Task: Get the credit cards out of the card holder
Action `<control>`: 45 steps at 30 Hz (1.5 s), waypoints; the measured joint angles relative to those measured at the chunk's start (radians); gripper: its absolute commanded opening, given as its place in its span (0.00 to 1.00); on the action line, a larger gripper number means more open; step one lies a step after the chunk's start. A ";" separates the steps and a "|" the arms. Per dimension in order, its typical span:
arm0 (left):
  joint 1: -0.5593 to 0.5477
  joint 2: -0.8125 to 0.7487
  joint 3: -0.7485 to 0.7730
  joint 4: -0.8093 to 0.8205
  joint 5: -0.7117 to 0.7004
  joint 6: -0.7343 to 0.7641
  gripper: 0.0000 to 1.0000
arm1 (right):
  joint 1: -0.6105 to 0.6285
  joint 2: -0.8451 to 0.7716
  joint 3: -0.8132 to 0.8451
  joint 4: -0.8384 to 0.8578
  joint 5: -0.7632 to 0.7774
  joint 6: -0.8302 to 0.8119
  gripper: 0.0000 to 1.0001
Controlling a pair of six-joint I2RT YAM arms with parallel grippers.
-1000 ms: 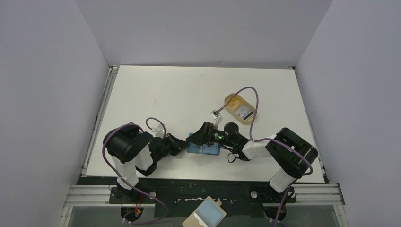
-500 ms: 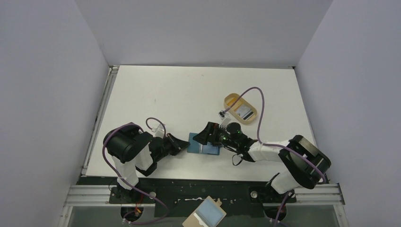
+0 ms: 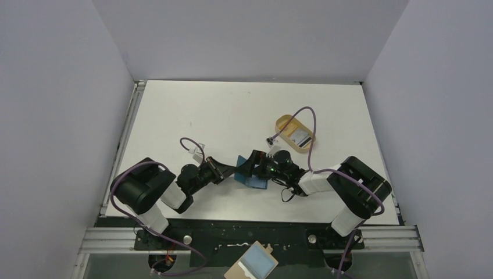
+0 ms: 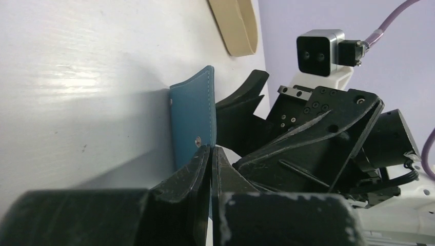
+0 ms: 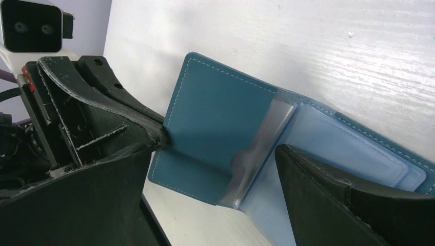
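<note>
A: Where is the small teal-blue folding card holder (image 3: 251,175)?

B: It lies on the white table (image 3: 192,110), near the front edge, between the two black grippers. It is open. One half lies flat and shows lighter blue pockets (image 5: 354,151). The other half, the teal flap (image 5: 215,115), stands raised off the table.

A: How do the jaws stand?

B: The left gripper (image 4: 211,150) has its jaws pressed together, pinching the edge of the raised flap close to its snap stud (image 4: 197,138). The right gripper (image 5: 215,154) has its jaws spread wide. The open card holder shows between its fingers, and they close on nothing.

A: And the cards?

B: One pale credit card (image 3: 300,138) with a dark stripe lies in a tan oval tray (image 3: 282,122), farther back on the right and well apart from the card holder. A pale grey strip (image 5: 259,148) stands at the card holder's fold. I cannot tell whether it is a card.
</note>
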 measured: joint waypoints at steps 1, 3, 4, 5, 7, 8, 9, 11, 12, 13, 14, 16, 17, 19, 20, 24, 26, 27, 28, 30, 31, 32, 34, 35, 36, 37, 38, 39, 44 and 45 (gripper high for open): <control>0.000 -0.011 0.005 0.000 0.007 0.000 0.00 | 0.000 0.000 0.000 0.008 0.000 0.002 1.00; 0.000 -0.019 0.009 -0.001 0.014 0.000 0.00 | 0.000 0.000 0.000 0.024 0.000 0.003 1.00; 0.000 -0.019 0.009 -0.002 0.018 -0.001 0.00 | 0.000 0.001 0.000 0.031 0.000 0.004 1.00; 0.000 -0.019 0.009 -0.003 0.019 -0.001 0.00 | 0.000 0.002 0.000 0.037 0.000 0.006 1.00; 0.001 -0.019 0.009 -0.003 0.023 -0.002 0.00 | 0.000 0.005 -0.001 0.052 0.000 0.012 1.00; 0.001 -0.019 0.009 -0.003 0.024 -0.002 0.00 | 0.000 0.009 -0.002 0.061 0.000 0.017 1.00; 0.001 -0.019 0.009 -0.003 0.025 -0.002 0.00 | 0.000 0.016 -0.003 0.077 0.000 0.023 1.00; 0.001 -0.019 0.009 -0.003 0.025 -0.004 0.00 | 0.000 0.037 -0.008 0.114 -0.001 0.035 0.99; 0.001 -0.021 0.009 -0.003 0.026 -0.005 0.00 | 0.000 0.047 -0.009 0.127 -0.004 0.042 0.99; 0.001 -0.023 0.009 -0.004 0.027 -0.004 0.00 | 0.000 0.057 -0.010 0.144 -0.005 0.050 0.99; 0.001 -0.025 0.009 -0.006 0.027 -0.005 0.00 | 0.000 0.067 -0.012 0.166 -0.008 0.057 0.99; 0.001 -0.026 0.009 -0.006 0.028 -0.005 0.00 | 0.000 0.078 -0.018 0.200 -0.013 0.072 0.99; 0.001 -0.026 0.009 -0.006 0.028 -0.005 0.00 | 0.000 0.083 -0.019 0.215 -0.016 0.077 0.99; 0.001 -0.026 0.009 -0.006 0.028 -0.005 0.00 | 0.000 0.095 -0.025 0.262 -0.026 0.098 0.99; 0.001 -0.026 0.009 -0.005 0.028 -0.006 0.00 | 0.000 0.104 -0.026 0.286 -0.029 0.106 0.99; 0.002 -0.027 0.009 0.000 0.028 -0.007 0.00 | -0.006 0.145 -0.030 0.360 -0.044 0.150 0.99; 0.003 -0.027 0.009 0.001 0.029 -0.007 0.00 | -0.006 0.155 -0.031 0.381 -0.046 0.166 0.98; 0.004 -0.027 0.009 0.006 0.032 -0.007 0.00 | -0.007 0.156 -0.032 0.390 -0.047 0.175 0.98; 0.006 -0.027 0.009 0.010 0.033 -0.007 0.00 | -0.009 0.156 -0.034 0.396 -0.047 0.180 0.99; 0.012 -0.027 0.009 0.016 0.035 -0.007 0.00 | -0.013 0.156 -0.034 0.403 -0.048 0.187 0.99; 0.016 -0.027 0.008 0.018 0.036 -0.007 0.00 | -0.013 0.155 -0.034 0.404 -0.048 0.191 0.99; 0.021 -0.027 0.007 0.019 0.038 -0.007 0.00 | -0.013 0.154 -0.034 0.403 -0.048 0.192 0.99; 0.029 -0.026 0.003 0.022 0.042 -0.007 0.00 | -0.013 0.146 -0.034 0.396 -0.048 0.194 0.99; 0.035 -0.026 0.002 0.023 0.044 -0.008 0.00 | -0.013 0.138 -0.034 0.390 -0.047 0.193 0.99; 0.040 -0.026 0.000 0.026 0.046 -0.008 0.00 | -0.013 0.129 -0.035 0.381 -0.046 0.191 0.99; 0.043 -0.025 -0.001 0.031 0.047 -0.009 0.00 | -0.013 0.120 -0.035 0.374 -0.044 0.188 0.99; 0.048 -0.024 -0.002 0.034 0.049 -0.010 0.00 | -0.014 0.111 -0.035 0.365 -0.042 0.187 0.99; 0.051 -0.023 -0.002 0.038 0.050 -0.012 0.00 | -0.014 0.105 -0.035 0.362 -0.040 0.185 0.99; 0.063 -0.014 -0.004 0.044 0.051 -0.015 0.00 | -0.018 0.079 -0.042 0.348 -0.037 0.181 0.99; 0.065 -0.010 -0.005 0.044 0.051 -0.015 0.00 | -0.018 0.077 -0.043 0.347 -0.037 0.180 0.99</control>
